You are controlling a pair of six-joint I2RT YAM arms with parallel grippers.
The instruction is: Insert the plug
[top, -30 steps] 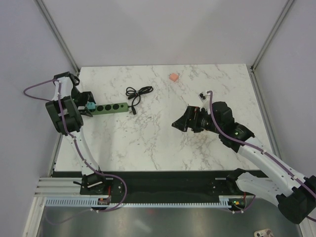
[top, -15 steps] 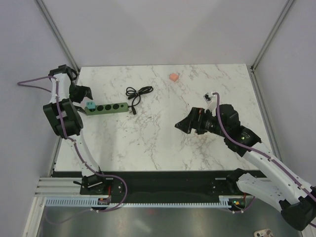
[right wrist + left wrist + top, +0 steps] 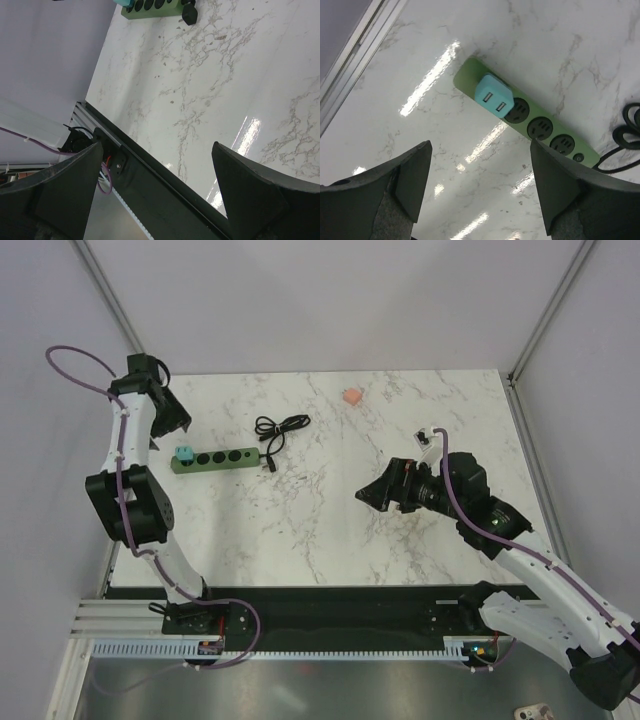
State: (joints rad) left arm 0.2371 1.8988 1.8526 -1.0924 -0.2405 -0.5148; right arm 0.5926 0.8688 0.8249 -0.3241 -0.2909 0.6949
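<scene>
Plug (image 3: 493,97) sits in end socket of green strip (image 3: 466,76); black cable (image 3: 280,427) coiled beside; left hand (image 3: 480,150) and right hand (image 3: 157,150) both released.

The plug (image 3: 493,96) is teal, with two pale slots on its face. The power strip (image 3: 527,122) is olive green with black sockets. The bench (image 3: 330,530) is white marble, veined grey. The coiled cable (image 3: 280,427) is black, and a small piece (image 3: 351,397) is salmon-orange. The right arm (image 3: 550,578) is white with black joints.
</scene>
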